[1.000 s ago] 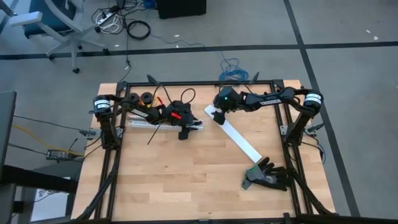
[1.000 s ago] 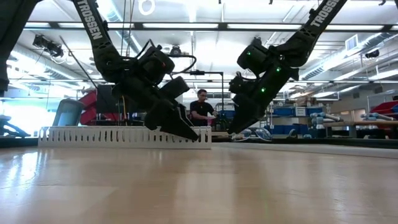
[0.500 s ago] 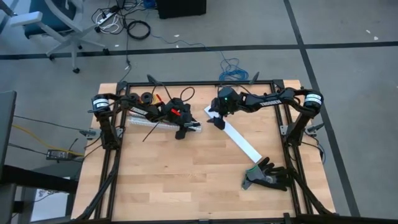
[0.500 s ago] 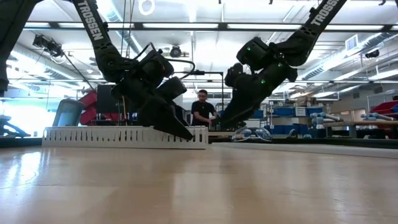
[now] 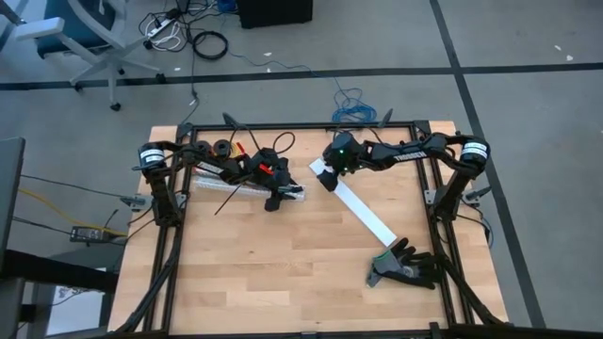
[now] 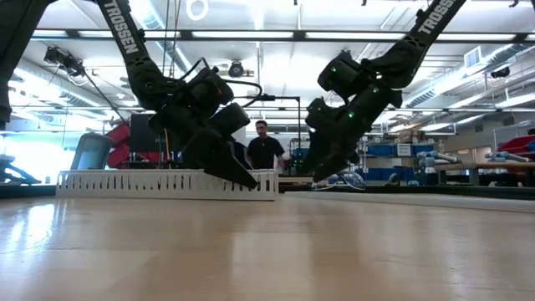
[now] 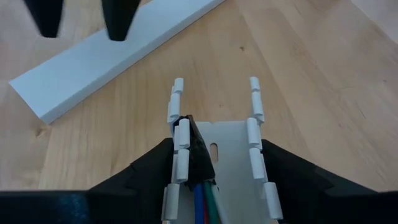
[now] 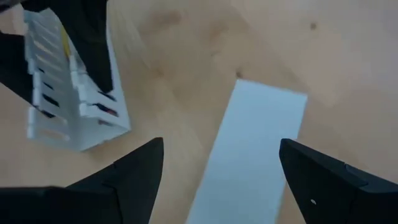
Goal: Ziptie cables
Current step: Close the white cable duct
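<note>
Left gripper (image 5: 274, 200): at the end of the white slotted duct (image 5: 247, 185), fingers spread on both sides of it, grasping it by the side walls.
Cables (image 7: 200, 198): blue, red and green wires lie inside the duct, between the left fingers.
Ziptie (image 5: 229, 199): thin black strap, slanting across the duct.
Right gripper (image 5: 326, 177): above the end of the flat white cover (image 5: 363, 212), fingers released.
Black glove (image 5: 407, 266): near the table's right edge.

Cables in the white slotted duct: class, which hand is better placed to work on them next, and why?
Left. The left hand straddles the slotted duct with the cables between its fingers; the right hand hovers open over the flat white cover strip.
</note>
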